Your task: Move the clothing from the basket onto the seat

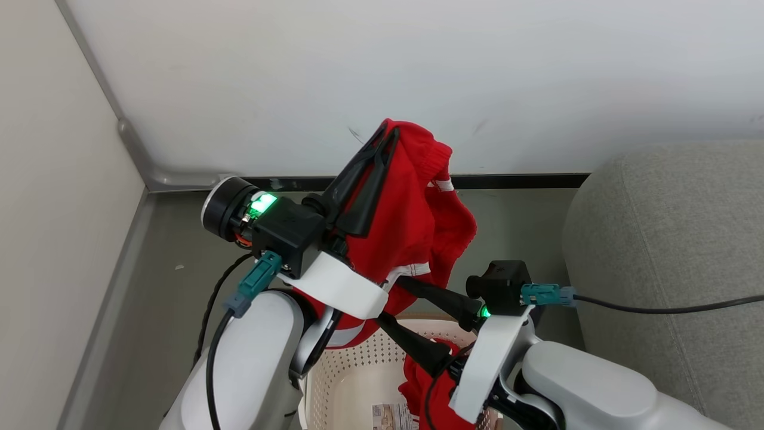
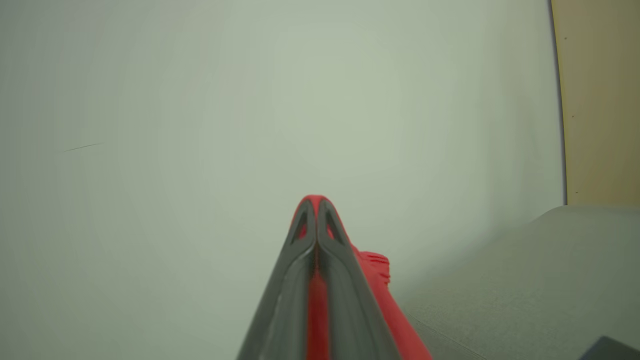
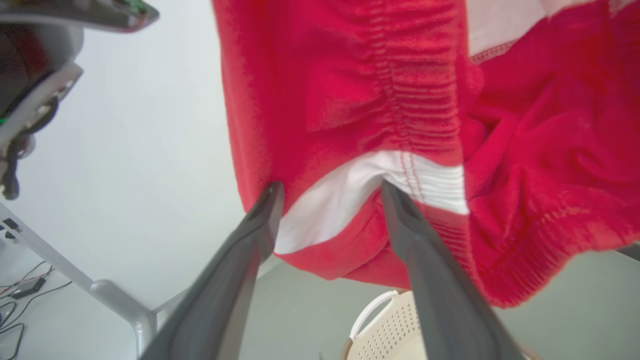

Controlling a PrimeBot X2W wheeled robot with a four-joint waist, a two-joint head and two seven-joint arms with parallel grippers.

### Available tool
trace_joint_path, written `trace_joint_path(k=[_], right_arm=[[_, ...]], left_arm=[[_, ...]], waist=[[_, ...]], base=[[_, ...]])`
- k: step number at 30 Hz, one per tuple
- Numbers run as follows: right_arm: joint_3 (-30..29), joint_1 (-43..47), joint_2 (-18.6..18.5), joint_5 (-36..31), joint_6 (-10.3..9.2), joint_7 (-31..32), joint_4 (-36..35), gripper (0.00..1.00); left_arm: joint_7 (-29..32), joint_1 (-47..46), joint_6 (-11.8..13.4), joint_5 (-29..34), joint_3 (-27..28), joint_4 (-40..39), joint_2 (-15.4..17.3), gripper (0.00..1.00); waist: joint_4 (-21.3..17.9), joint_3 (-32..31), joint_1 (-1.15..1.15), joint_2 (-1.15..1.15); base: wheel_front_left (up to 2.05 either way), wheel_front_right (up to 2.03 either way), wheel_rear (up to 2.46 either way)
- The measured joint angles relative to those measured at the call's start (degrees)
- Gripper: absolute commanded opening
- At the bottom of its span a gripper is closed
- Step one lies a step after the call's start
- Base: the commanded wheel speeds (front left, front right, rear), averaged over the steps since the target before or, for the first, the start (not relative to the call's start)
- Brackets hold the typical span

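Note:
A red garment [image 1: 412, 209] with white stripes hangs in the air above the basket [image 1: 352, 370], pinched at its top by my left gripper [image 1: 382, 140], which is shut on it. In the left wrist view the shut left gripper [image 2: 316, 202] has red cloth between its fingers. My right gripper [image 3: 331, 192] is open just below, its fingertips [image 3: 272, 195] against the garment's [image 3: 380, 100] lower edge near a white stripe. A second red piece of clothing [image 1: 424, 382] lies in the basket, partly hidden by my right arm. The grey seat [image 1: 668, 239] stands to the right.
A white wall [image 1: 418, 71] rises close behind, meeting a side wall at a metal corner trim [image 1: 128, 137] on the left. Grey floor [image 1: 173, 251] lies left of the basket. A black cable [image 1: 668, 307] runs from my right wrist across the seat's front.

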Motion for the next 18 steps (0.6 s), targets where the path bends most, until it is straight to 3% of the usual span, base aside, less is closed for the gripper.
trace_joint_path(k=[18], right_arm=[[1.7,-3.1,-9.0,-2.3,0.00,-2.9,-6.0,1.00]], left_arm=[[-0.3,0.5,1.6,-1.5,3.5,4.3,1.6,0.00]], waist=[[-2.5,-0.6,0.00,0.00]], base=[[0.00,0.00,0.00]])
